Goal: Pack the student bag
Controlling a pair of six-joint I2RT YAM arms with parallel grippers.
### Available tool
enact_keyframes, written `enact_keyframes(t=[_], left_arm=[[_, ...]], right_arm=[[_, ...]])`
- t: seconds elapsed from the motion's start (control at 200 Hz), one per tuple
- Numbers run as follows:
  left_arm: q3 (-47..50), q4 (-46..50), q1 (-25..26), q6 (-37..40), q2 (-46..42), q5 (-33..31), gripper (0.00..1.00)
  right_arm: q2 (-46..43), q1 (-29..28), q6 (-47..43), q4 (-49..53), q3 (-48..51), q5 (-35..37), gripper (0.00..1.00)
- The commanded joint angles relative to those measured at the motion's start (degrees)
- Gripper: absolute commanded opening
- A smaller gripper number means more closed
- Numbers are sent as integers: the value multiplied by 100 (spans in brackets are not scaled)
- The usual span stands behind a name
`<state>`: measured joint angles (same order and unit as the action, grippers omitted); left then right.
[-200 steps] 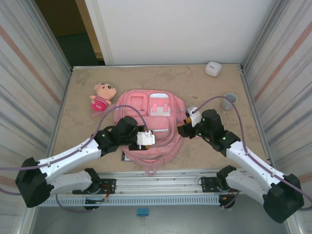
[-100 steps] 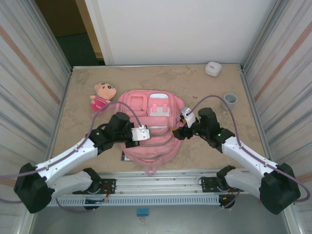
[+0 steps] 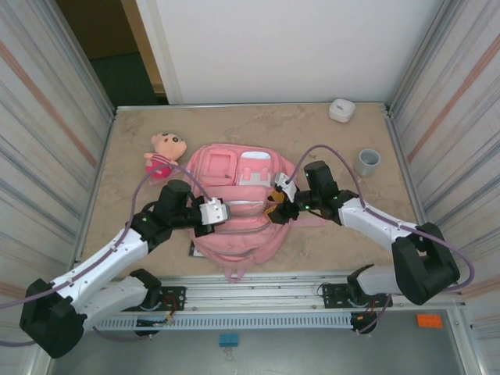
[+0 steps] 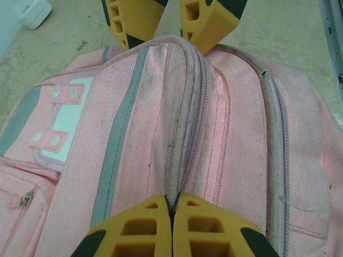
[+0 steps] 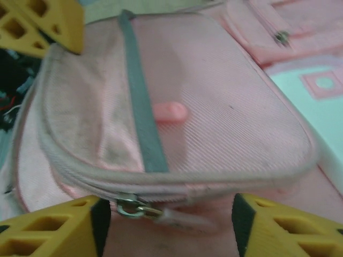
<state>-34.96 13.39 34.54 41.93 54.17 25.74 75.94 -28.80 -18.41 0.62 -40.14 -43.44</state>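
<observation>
The left gripper (image 3: 219, 211) has its fingers pressed together over the middle of the bag (image 3: 234, 238), which lies flat on the table (image 3: 312, 133) just ahead of the arm bases. The left wrist view places the closed fingers (image 4: 139, 233) directly on the raised zip seam (image 4: 188, 107) of a front pocket. Whether fabric is caught between them cannot be told. The right gripper (image 3: 274, 208) has its jaws spread at the bag's right side, facing the left gripper. The right wrist view supplies a detail the top view lacks: a metal zip pull (image 5: 134, 209) lies between the spread fingers (image 5: 53, 227), close against one of them. In the left wrist view those fingers straddle the far end of the same seam. The top view gives the surroundings: a doll (image 3: 162, 152) near the bag's far left corner, and a cup (image 3: 367, 162) and a white case (image 3: 341, 110) well apart to the right.
</observation>
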Motion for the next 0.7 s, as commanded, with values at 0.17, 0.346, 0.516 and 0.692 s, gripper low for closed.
enact_keyframes(t=[0.17, 0.346, 0.516, 0.692], left_arm=[[-286, -456, 8, -410, 173, -265, 0], [-570, -400, 195, -669, 388, -857, 0], [-793, -645, 524, -1051, 635, -1318, 0], [-1087, -867, 888, -1227, 978, -1567, 0]], right_arm=[[-137, 21, -313, 1026, -413, -596, 9], [-433, -83, 154, 1089, -441, -496, 0], [-517, -645, 816, 968, -521, -139, 0], [-360, -1339, 1937, 421, -614, 335, 0]])
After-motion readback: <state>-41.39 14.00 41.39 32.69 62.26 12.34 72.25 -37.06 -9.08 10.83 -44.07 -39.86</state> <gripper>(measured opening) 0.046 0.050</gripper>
